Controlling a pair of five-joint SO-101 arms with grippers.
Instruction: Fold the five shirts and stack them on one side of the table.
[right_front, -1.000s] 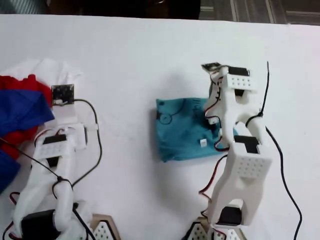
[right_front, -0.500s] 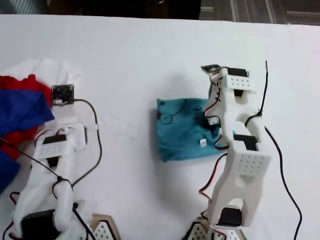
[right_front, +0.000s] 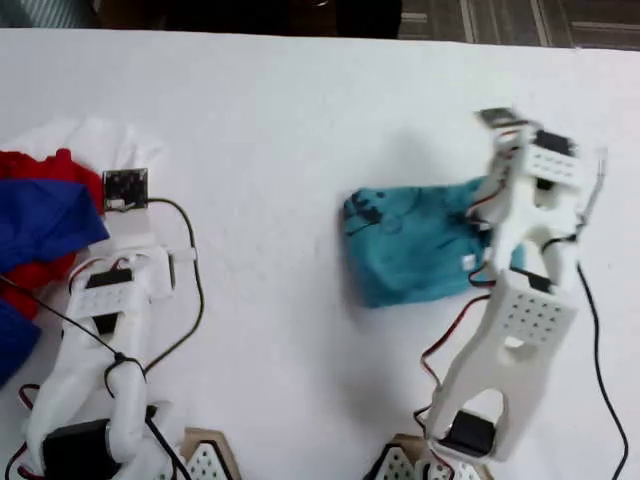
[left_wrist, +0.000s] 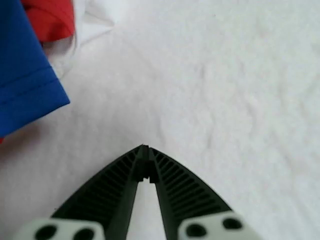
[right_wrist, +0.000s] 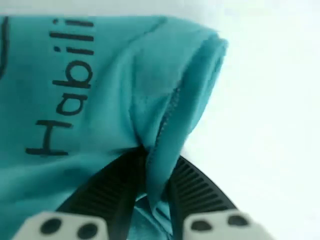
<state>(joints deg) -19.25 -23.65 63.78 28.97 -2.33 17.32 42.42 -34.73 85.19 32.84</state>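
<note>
A folded teal shirt (right_front: 410, 245) lies on the white table, right of centre. My right gripper (right_wrist: 150, 160) is shut on a fold of the teal shirt (right_wrist: 100, 100) near its right edge; in the high view the right arm (right_front: 520, 220) covers that edge. A heap of red, blue and white shirts (right_front: 45, 215) sits at the table's left side. My left gripper (left_wrist: 146, 162) is shut with nothing in it, hovering over bare tablecloth beside the blue shirt's sleeve (left_wrist: 25, 85) and a red shirt (left_wrist: 50, 20). The left arm (right_front: 110, 290) stands just right of the heap.
The white tablecloth (right_front: 270, 130) covers the whole table; its far edge (right_front: 300, 35) runs along the back. Black and red cables (right_front: 190, 290) trail beside both arms. Both arm bases (right_front: 200, 460) stand at the near edge.
The right arm has swung to the right, dragging the teal shirt with it by a few centimetres. The left arm has stayed put.
</note>
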